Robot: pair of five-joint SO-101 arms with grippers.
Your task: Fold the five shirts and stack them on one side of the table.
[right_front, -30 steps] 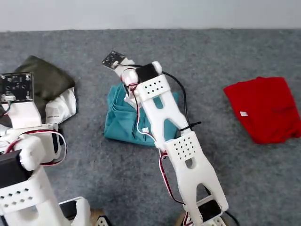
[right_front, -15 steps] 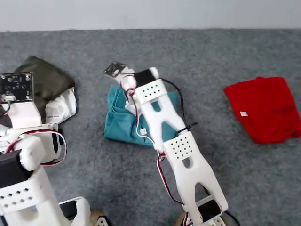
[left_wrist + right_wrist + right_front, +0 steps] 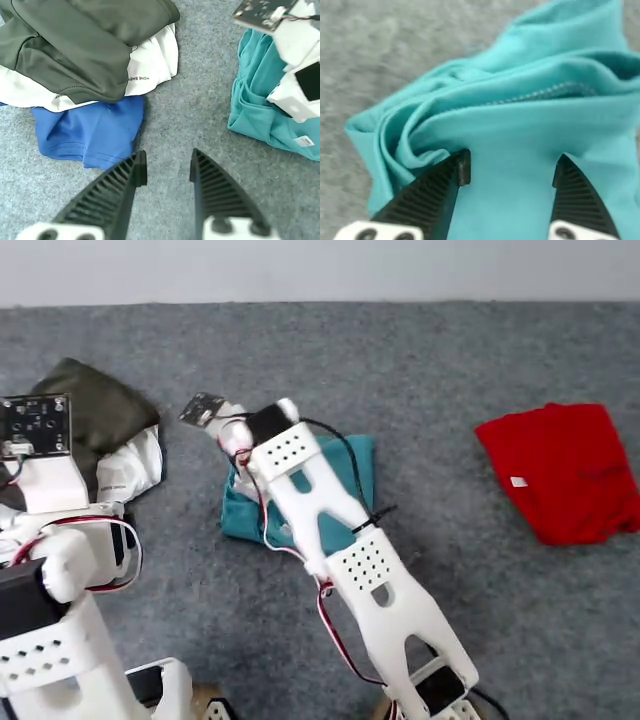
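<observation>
High view tells us the right arm [image 3: 320, 510] has swung left across the mid-table teal shirt [image 3: 355, 468], the right gripper [image 3: 512, 170] gaping just above its folds, while the left gripper [image 3: 169, 165] stays parted beside the shirt pile [image 3: 85, 50].
</observation>
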